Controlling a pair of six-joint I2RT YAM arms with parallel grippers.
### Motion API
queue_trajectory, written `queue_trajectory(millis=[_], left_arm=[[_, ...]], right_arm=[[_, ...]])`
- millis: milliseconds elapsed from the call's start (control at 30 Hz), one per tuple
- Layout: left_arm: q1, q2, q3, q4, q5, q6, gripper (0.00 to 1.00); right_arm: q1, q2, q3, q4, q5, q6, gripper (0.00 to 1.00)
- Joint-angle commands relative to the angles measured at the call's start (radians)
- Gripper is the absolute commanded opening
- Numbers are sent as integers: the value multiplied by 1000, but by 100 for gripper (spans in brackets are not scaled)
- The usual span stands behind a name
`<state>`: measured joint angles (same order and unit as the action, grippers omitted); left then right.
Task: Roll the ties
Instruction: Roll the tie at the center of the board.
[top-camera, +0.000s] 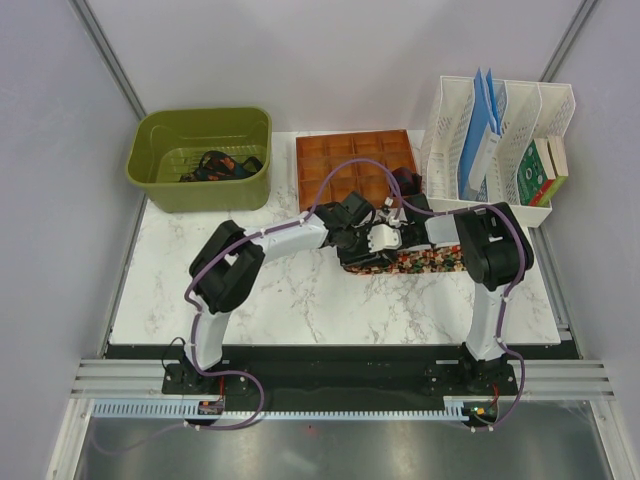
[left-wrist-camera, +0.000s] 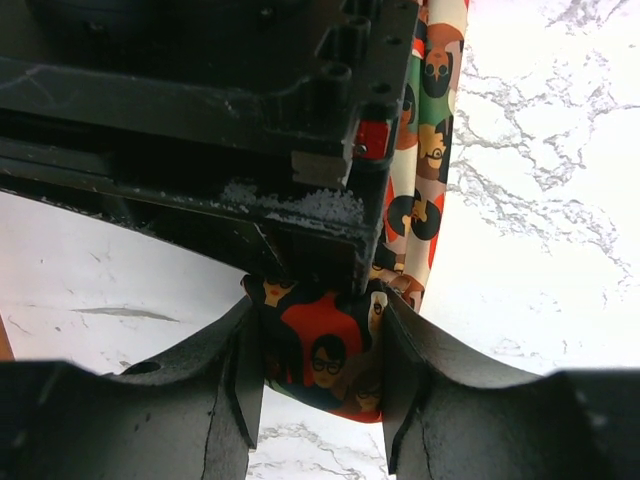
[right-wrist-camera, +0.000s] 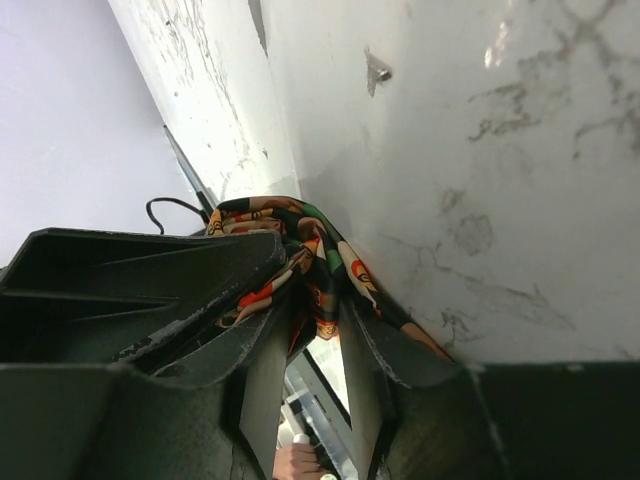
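Left gripper (left-wrist-camera: 322, 380) pinches the face-patterned tie (left-wrist-camera: 430, 130); right gripper (right-wrist-camera: 315, 300) is nearly closed, tie fabric between its jaws.

White marble-look surface inside a plain, pale booth.
The surface (top-camera: 300, 300) has grey veins. Smooth pale lilac walls (top-camera: 330, 60) close it behind and at both sides. Grey metal posts (top-camera: 108, 55) rise at its far corners, and an aluminium rail (top-camera: 120, 380) runs along its near edge. The light is soft and even.
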<state>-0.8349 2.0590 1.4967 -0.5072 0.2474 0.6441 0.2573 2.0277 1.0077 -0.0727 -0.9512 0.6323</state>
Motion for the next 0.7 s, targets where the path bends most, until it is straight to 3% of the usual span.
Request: queue_trajectory(millis=[0,667], left_arm=[[-23,70,-95,-67,55,12,30],[-20,87,-85,-71,58,-14,16]], right_arm=[[14,-7,12,-53,72,-103,31],[-26,-152,40,-214,37,-188,45]])
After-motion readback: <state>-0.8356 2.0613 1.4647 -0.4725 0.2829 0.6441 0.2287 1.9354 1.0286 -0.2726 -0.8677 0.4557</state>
